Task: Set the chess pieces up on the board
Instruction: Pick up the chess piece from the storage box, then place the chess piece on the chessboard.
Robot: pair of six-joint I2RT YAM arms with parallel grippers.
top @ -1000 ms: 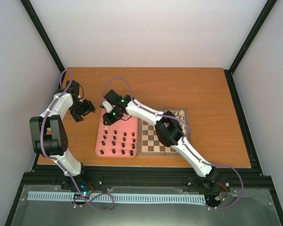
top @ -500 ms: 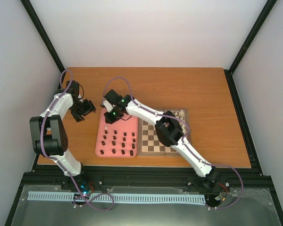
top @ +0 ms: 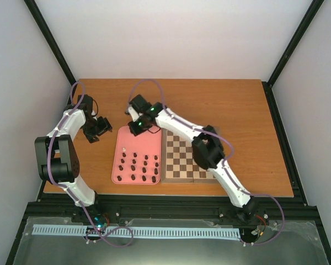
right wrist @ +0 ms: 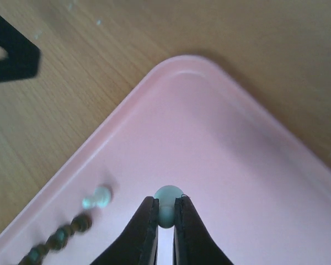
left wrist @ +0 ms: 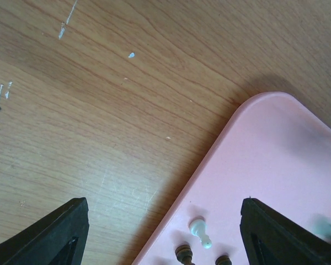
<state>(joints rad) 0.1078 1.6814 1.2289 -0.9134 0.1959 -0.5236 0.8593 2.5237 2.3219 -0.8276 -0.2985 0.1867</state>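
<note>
While my right gripper hangs over the pink tray beside the board, some sixteen dark pieces stand there. Left wrist: my left gripper gapes empty above the table; one white piece stands upright. Right wrist: fingers clamp one pale piece.

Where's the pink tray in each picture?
Top view: the pink tray sits left of centre, beside the board.
Left wrist view: the tray fills the lower right.
Right wrist view: the tray covers the middle and lower right.
Shared landmark: the tray's rounded corner against the wooden table; both wrist views also show a small white piece near it.
</note>
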